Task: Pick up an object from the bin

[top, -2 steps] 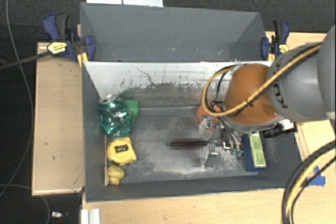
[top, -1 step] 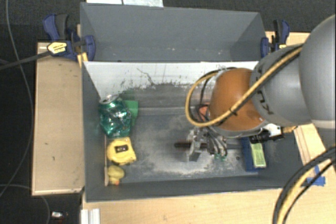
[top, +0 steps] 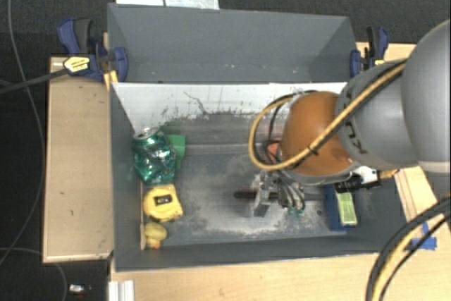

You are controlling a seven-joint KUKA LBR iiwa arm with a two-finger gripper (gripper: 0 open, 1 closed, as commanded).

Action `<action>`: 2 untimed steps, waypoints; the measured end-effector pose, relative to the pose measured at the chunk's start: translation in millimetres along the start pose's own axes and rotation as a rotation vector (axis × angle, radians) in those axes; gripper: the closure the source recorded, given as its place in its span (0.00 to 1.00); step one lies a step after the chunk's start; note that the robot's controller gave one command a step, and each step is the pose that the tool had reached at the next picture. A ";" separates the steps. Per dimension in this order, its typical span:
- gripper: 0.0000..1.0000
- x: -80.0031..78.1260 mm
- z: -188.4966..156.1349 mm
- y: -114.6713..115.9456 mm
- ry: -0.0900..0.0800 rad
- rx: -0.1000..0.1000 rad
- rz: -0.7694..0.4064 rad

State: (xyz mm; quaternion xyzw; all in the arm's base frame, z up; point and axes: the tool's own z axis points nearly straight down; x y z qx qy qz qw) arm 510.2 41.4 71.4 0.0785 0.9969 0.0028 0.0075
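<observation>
Camera view: gripper [top: 271, 199] is hanging low inside the bin [top: 211, 46], grip state indeterminate; blue-green box [top: 343, 209] is lying near it, tape measure [top: 162, 204] well apart.

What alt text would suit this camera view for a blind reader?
A robot arm's gripper hangs low over the middle of a grey bin. A crushed green can and a yellow tape measure lie at the view's left.
</observation>
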 end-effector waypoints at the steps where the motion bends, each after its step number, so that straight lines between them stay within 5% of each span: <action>1: 1.00 9.0 -52.0 -1.9 0.005 0.002 0.001; 2: 1.00 11.8 -129.0 -8.4 0.005 0.002 -0.028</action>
